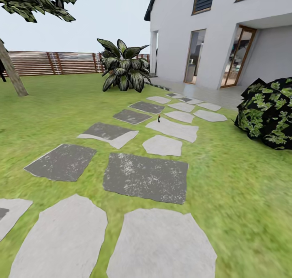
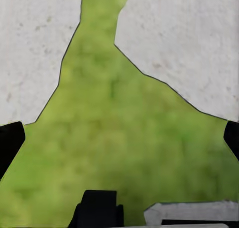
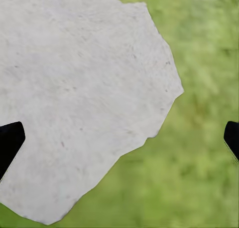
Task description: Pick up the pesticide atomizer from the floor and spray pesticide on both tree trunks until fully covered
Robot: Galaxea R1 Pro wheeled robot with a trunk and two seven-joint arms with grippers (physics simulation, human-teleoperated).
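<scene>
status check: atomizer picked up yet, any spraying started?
Nothing done yet. The pesticide atomizer stands ahead on a pale stepping stone, untouched. Both wrist views show wide-apart fingertips over grass and paving, holding nothing. In hand: the approach, apparently. Left: grab it, then spray both trunks; one tree trunk shows at far left, no mist on it.

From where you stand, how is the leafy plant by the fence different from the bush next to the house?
The leafy plant has long, pointed, dark leaves fanning upward, while the bush is a rounded mound of small bright green leaves on black. The plant stands farther off, near the house corner and wooden fence; the bush sits closer, at the right edge, partly cut off. Both grow from the grass beside the stepping stones.
</scene>
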